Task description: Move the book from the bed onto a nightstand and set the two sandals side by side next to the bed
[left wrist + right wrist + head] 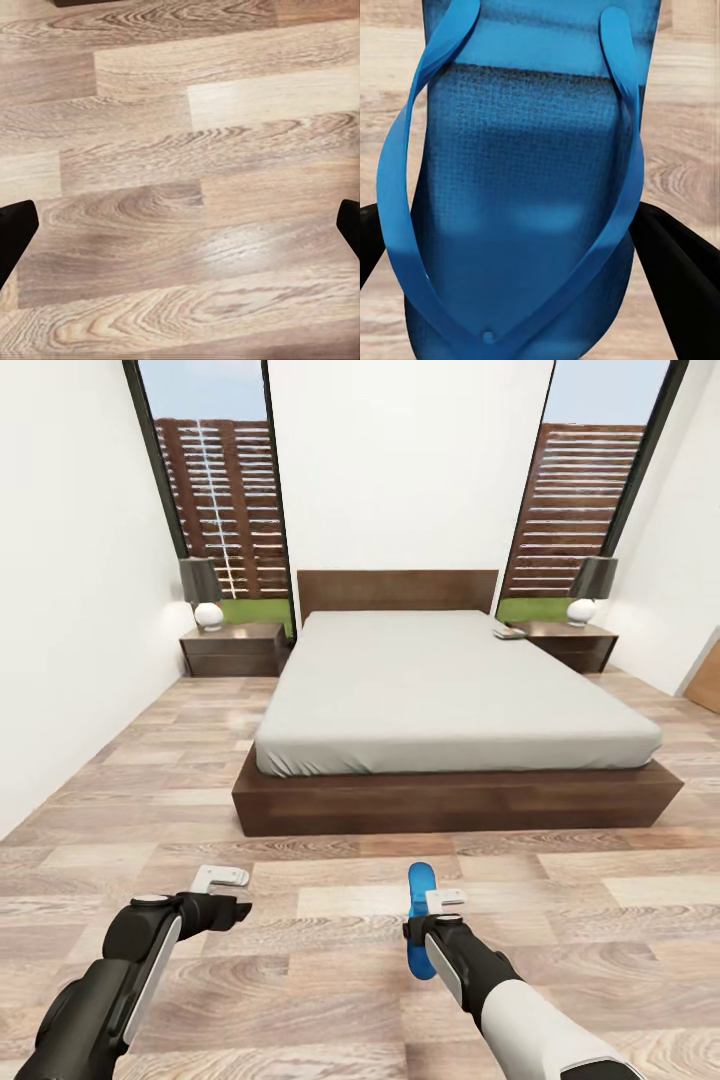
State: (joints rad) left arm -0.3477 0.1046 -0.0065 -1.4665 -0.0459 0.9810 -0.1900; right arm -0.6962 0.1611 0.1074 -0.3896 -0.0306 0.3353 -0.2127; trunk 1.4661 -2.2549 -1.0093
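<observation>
The bed [440, 700] lies straight ahead across the floor [300, 880], its foot facing the right claw [432, 920], which is clamped on a blue sandal [420, 940] whose long axis points bedward, while the left claw [222, 895] hangs apart, empty; no writing is legible.

- Our left arm [110, 980] reaches forward and low, its gripper [222, 879] spread wide with nothing between the fingers [15, 232].
- Our right arm [500, 990] reaches forward too, its gripper [440, 905] clamped on a sandal [420, 930].
</observation>
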